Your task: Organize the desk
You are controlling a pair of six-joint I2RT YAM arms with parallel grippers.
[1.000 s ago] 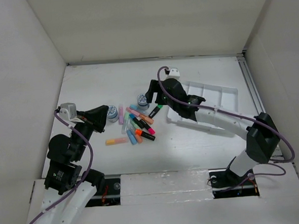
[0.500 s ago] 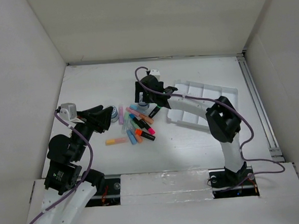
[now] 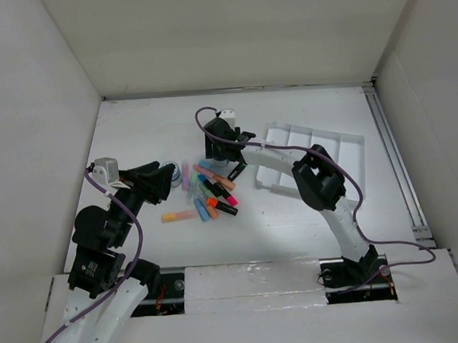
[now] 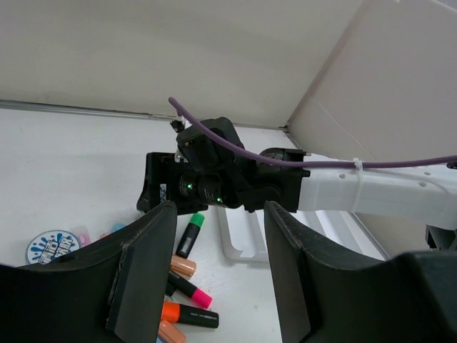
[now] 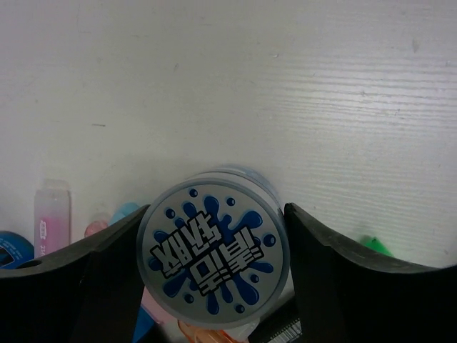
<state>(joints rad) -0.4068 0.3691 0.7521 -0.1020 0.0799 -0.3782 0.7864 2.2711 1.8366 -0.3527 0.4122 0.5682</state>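
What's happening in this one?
The right gripper straddles a round tub with a blue splash lid, at the far edge of the marker pile on the desk; whether it is clamped is unclear. The left gripper hovers open and empty near a second tub. Nothing has reached the white tray yet.

Blue-splashed lid (image 5: 213,249), white desk (image 5: 214,71), seemingly green marker (image 5: 373,245)

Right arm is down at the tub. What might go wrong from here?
The right hand straddles the round tub, with the marker pile right beside it; closing or lifting may drag markers along.
The tub's round side may slip from the grip.
The left hand hovers open nearby, so the two may collide.
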